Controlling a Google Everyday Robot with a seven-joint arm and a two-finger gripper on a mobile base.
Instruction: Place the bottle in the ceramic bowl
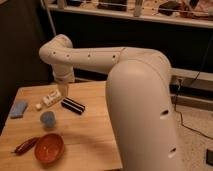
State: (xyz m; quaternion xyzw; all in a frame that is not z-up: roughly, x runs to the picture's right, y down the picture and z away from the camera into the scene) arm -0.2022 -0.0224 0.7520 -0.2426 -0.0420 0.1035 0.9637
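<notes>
The bottle (51,97) lies on its side on the wooden table (95,130), at the back left, whitish with a pale label. The reddish-orange ceramic bowl (49,148) sits near the table's front left corner, with nothing in it. My gripper (64,89) hangs from the white arm's wrist (62,75), just above and to the right of the bottle, between it and the black box. It holds nothing that I can see.
A black rectangular box (73,105) lies right of the bottle. A light-blue cup (47,119) stands between bottle and bowl. A blue cloth (19,109) and a small white piece (38,106) lie at the left. A dark red object (25,145) lies beside the bowl. My arm's large link (145,115) hides the table's right side.
</notes>
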